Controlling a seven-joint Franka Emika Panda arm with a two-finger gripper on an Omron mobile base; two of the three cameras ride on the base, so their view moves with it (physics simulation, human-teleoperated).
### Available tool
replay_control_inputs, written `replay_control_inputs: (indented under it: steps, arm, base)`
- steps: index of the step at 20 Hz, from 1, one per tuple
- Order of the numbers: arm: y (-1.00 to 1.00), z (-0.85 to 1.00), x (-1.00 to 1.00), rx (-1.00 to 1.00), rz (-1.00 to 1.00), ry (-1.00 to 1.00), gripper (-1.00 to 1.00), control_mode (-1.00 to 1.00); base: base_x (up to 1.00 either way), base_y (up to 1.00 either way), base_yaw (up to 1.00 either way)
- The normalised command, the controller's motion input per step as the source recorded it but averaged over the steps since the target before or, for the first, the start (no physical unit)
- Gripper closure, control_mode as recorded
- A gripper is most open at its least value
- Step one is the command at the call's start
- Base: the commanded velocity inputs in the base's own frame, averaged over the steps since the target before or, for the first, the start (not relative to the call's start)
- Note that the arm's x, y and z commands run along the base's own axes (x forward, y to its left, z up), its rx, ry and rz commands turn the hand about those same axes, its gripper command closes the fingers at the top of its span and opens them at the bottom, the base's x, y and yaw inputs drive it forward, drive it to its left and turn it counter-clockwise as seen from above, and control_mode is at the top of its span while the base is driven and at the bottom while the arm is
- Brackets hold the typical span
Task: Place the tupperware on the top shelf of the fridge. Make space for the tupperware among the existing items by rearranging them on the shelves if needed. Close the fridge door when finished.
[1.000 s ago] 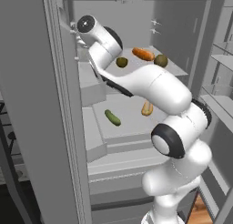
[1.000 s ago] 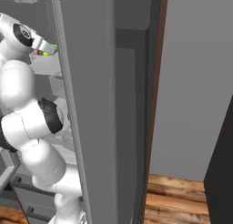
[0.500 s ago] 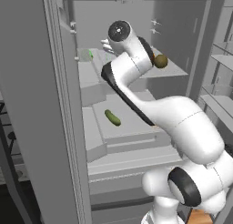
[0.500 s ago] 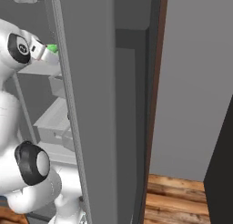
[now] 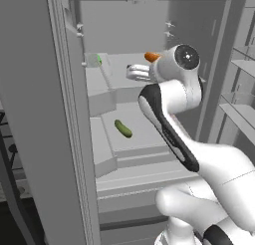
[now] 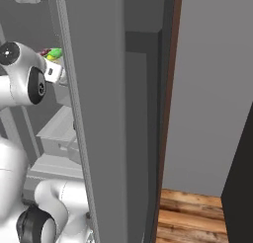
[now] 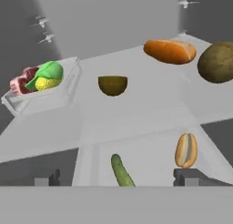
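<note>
The gripper (image 7: 116,177) hung empty in front of the open fridge (image 5: 45,139), its two fingertips (image 7: 184,176) spread wide apart at the bottom of the hand view. With the tupperware already on the top shelf, the step in hand looked like backing the arm clear of the cabinet; done well, that meant drawing straight back without sweeping sideways into the shelf edges or the door, and only then reaching for the door to swing it shut.

Nearest the hand, on the lower shelf (image 7: 150,150), lay a green cucumber (image 7: 122,170) and a tan bun (image 7: 186,150), well apart. Beyond them the top shelf (image 7: 136,109) carried a small dark half-round fruit (image 7: 113,85) near the middle, an orange carrot (image 7: 169,51) and a brown-green round fruit (image 7: 217,61) toward the far right. The tupperware (image 7: 38,84) sat at the shelf's left end, clear-walled, holding green, yellow and red food.
</note>
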Motion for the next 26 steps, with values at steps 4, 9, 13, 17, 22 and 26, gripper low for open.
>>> replay_control_inputs:
  steps: [4,9,13,17,22,26]
  arm:
    - [0.04,0.04,-0.33,-0.04,0.23,0.26,-1.00,-1.00]
    - [0.07,0.01,0.02,-0.07,-0.04,0.06,-1.00,-1.00]
    - [0.00,0.00,0.02,-0.01,-0.02,0.00,-1.00,1.00]
    - [0.00,0.00,0.00,0.00,0.00,0.00,-1.00,1.00]
    - [0.00,0.00,0.00,0.00,0.00,0.00,-1.00,1.00]
    - [0.00,0.00,0.00,0.00,0.00,0.00,-1.00,1.00]
  base:
    - [0.00,0.00,0.00]
    - [0.00,0.00,0.00]
    - [-0.06,0.03,-0.03]
    - [-0.72,0.38,-0.01]
    - [-0.79,0.51,0.00]
    - [-0.25,0.35,0.00]
